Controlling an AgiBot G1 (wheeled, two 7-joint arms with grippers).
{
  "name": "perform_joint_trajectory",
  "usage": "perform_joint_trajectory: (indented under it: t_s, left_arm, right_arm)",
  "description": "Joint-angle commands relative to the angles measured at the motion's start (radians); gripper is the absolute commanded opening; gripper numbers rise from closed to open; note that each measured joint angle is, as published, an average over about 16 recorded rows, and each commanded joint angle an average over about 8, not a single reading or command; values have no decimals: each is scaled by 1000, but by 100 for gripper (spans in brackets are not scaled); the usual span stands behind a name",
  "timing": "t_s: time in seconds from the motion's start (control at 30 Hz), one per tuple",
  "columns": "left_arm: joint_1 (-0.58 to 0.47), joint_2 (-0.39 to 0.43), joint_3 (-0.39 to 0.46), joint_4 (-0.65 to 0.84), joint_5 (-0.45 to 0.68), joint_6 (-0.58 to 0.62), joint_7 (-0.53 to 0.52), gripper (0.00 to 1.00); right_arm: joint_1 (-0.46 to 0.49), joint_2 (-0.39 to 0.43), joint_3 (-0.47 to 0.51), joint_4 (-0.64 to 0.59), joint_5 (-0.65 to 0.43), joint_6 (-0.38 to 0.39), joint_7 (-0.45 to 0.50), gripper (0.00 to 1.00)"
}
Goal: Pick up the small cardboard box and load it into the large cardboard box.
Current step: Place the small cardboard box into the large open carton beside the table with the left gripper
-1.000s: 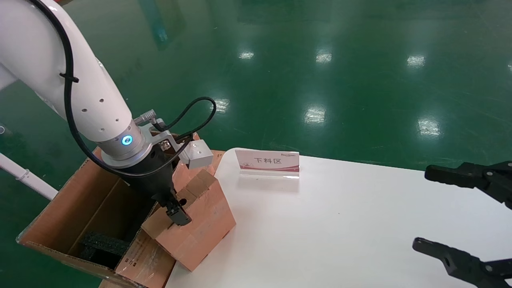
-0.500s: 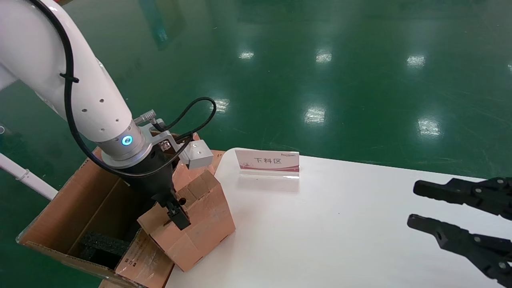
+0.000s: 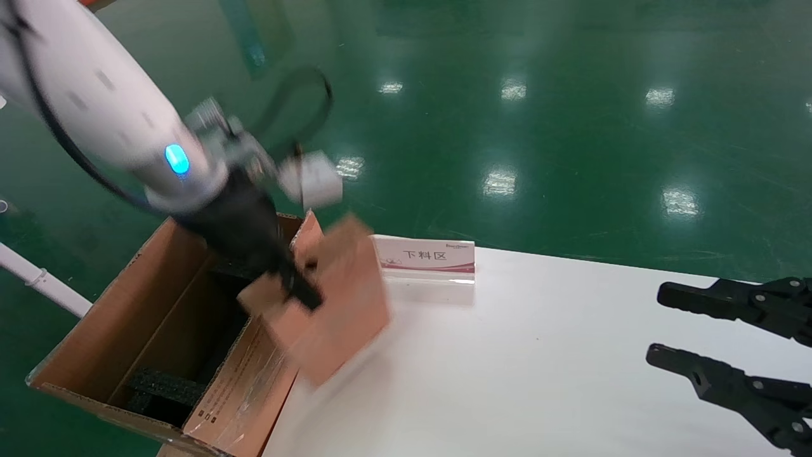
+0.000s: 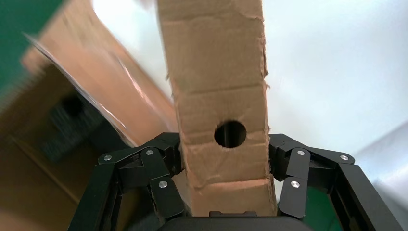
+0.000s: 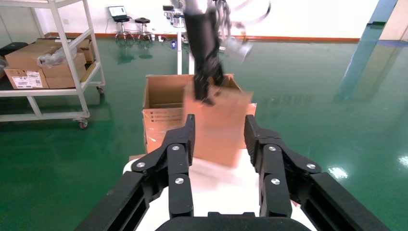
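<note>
Small cardboard box [image 3: 342, 304] flap clamped between left gripper [image 4: 223, 166] jaws.

Left gripper [image 3: 298, 289] and small cardboard box [image 3: 336, 298] smeared by motion blur, far fingertip hidden behind the box flap, large cardboard box [image 3: 152, 317] cut off at the frame's bottom edge, right gripper [image 3: 660, 327] body cropped at the right edge.

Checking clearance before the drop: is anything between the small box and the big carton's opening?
Only the large cardboard box's near flap. The left end effector holds the small cardboard box beside it.
</note>
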Motion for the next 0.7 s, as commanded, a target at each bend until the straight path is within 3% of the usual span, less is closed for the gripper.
perform_joint_trajectory:
  t_s: [0.03,0.2,0.4,0.7]
  left_arm:
    - [-41,-11,-30,22,-29,1,8,0]
    - [-136,-16,-75,136,-42,15,72,0]
    - [-233,-8,-78,301,21,40,180,0]
    - [-308,0,57,498,84,83,341,0]
  right_arm:
    - [0,0,0,0,0,0,0,100]
    - [0,0,-1,0,0,0,0,100]
    - [0,0,-1,0,1,0,0,100]
    - [1,0,-1,0,1,0,-1,100]
